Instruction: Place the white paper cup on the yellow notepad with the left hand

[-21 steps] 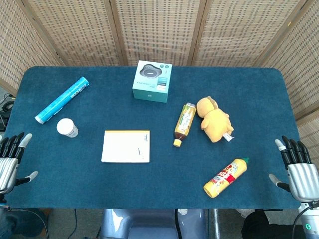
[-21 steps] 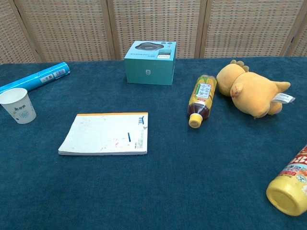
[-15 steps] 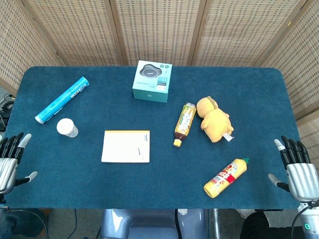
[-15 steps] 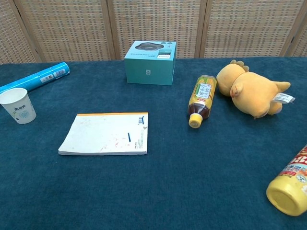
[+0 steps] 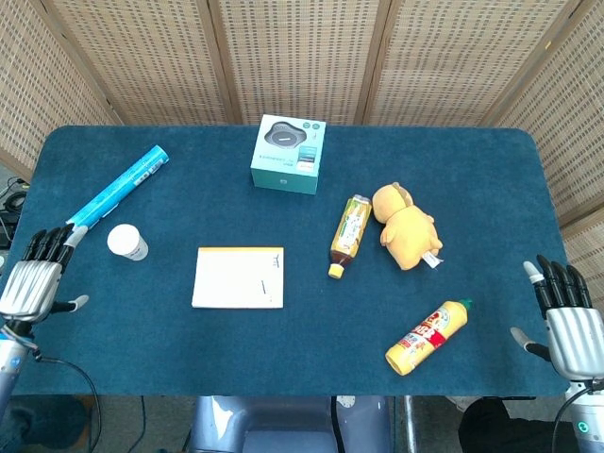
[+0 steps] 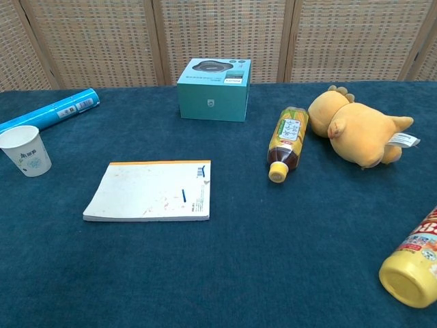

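My left hand [image 5: 36, 278] has come up and inward from the near left corner of the table since the earlier pictures, and now hovers over the blue cloth near the white paper cup [image 5: 126, 242], a little short of it and to its left; nothing else has shifted. The hand holds nothing, its fingers stretched forward and apart, thumb out to the side. The cup stands upright, mouth up, just beside the near end of the blue tube [image 5: 118, 189], with the yellow notepad [image 5: 239, 277] lying flat to its right, apart from it. I judge the cup empty and very light, thin-walled, easy to crush or tip, so I would take it around the middle of its side wall with a soft grip, thumb opposite the fingers, and not by the rim. The tube lies close behind it and could be nudged as I reach in. My right hand [image 5: 568, 326] rests by the near right corner, also empty with fingers spread.
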Controlling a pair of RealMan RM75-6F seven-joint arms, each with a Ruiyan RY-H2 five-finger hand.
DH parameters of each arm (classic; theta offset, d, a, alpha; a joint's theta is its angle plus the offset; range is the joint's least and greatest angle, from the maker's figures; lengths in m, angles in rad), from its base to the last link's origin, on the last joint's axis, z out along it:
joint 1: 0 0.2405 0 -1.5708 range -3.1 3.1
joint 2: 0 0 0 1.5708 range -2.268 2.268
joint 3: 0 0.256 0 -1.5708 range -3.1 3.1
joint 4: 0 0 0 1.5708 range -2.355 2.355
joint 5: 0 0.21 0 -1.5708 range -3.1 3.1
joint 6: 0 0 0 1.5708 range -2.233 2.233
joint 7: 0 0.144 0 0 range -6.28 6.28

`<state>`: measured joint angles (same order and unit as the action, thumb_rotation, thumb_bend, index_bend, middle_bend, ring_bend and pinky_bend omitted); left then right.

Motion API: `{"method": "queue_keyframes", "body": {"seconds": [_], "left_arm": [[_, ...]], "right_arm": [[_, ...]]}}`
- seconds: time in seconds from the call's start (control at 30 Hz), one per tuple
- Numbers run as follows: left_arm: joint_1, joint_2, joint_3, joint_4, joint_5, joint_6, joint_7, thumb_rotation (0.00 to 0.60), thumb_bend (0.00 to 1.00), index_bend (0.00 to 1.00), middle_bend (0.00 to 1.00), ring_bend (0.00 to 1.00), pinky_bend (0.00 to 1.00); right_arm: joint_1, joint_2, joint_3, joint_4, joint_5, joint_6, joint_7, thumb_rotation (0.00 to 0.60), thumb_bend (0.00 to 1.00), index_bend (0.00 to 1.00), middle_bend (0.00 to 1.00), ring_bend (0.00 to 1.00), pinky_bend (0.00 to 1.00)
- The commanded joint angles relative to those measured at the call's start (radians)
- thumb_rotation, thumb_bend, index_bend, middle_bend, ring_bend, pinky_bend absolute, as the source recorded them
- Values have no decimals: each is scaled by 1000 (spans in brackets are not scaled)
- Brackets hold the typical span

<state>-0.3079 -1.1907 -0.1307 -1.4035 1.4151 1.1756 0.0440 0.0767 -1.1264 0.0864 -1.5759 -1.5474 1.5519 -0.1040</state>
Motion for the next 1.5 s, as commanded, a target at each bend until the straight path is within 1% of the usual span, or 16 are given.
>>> {"method": "queue_keyframes", "body": {"seconds": [0.03, 0.13, 0.4, 0.57, 0.6, 0.63, 0.67, 0.73, 0.83, 0.93, 1.03, 1.17, 1.3, 1.37, 1.4, 1.5], "left_arm": [[-148, -59, -38, 167, -64, -216, -26, 600, 40, 0, 0, 0, 0], [-192, -103, -36, 246, -83, -296, -47, 600, 41, 0, 0, 0, 0], [-274, -199, -33, 400, -71, -379, -116, 600, 41, 0, 0, 0, 7], [-315, -228, -29, 446, -73, -419, -105, 600, 44, 0, 0, 11, 84], [-321, -230, -28, 448, -74, -429, -102, 600, 44, 0, 18, 39, 114], [-327, -231, -27, 448, -76, -437, -101, 600, 45, 15, 67, 89, 155], [-332, -231, -26, 448, -76, -446, -100, 600, 45, 47, 114, 130, 188], [-343, -225, -19, 441, -81, -474, -96, 600, 46, 226, 279, 249, 287], [-353, -212, -15, 435, -98, -500, -73, 600, 56, 440, 451, 382, 375], [-352, -213, -20, 436, -120, -497, -62, 600, 69, 538, 544, 459, 413], [-351, -210, -23, 429, -133, -493, -56, 600, 70, 576, 584, 494, 427], [-336, -194, -37, 396, -150, -454, -71, 600, 67, 575, 588, 498, 427], [-321, -154, -48, 328, -122, -377, -91, 600, 66, 570, 589, 497, 424], [-315, -119, -49, 268, -92, -333, -98, 600, 62, 566, 587, 497, 421], [-315, -89, -48, 212, -70, -312, -100, 600, 58, 564, 585, 497, 420], [-320, -34, -49, 95, -40, -293, -94, 600, 54, 559, 577, 496, 414]], "right_arm": [[6, -1, 4, 2, 25, -24, -14, 600, 0, 45, 0, 0, 0], [8, -5, 7, 8, 43, -36, -25, 600, 0, 45, 0, 0, 0], [4, -11, 11, 9, 51, -26, -50, 600, 0, 59, 0, 0, 0], [6, -13, 8, 13, 59, -40, -60, 600, 0, 73, 0, 0, 0], [6, -12, 7, 12, 60, -41, -60, 600, 0, 73, 0, 0, 0], [7, -12, 7, 11, 60, -42, -60, 600, 0, 73, 0, 0, 0], [7, -12, 7, 11, 60, -42, -60, 600, 0, 72, 0, 0, 0], [7, -12, 8, 12, 62, -43, -61, 600, 0, 73, 0, 0, 0], [8, -10, 8, 12, 65, -47, -58, 600, 0, 73, 0, 0, 0], [9, -8, 9, 13, 68, -49, -53, 600, 0, 73, 0, 0, 0], [10, -7, 9, 12, 68, -52, -51, 600, 0, 73, 0, 0, 0], [10, -7, 7, 10, 67, -54, -53, 600, 0, 73, 0, 0, 0], [9, -6, 7, 8, 68, -52, -53, 600, 0, 74, 0, 0, 0], [9, -5, 8, 6, 68, -52, -52, 600, 0, 74, 0, 0, 0], [9, -4, 8, 4, 69, -52, -51, 600, 0, 74, 0, 0, 0], [10, -3, 8, 2, 71, -54, -50, 600, 0, 74, 0, 0, 0]]}}
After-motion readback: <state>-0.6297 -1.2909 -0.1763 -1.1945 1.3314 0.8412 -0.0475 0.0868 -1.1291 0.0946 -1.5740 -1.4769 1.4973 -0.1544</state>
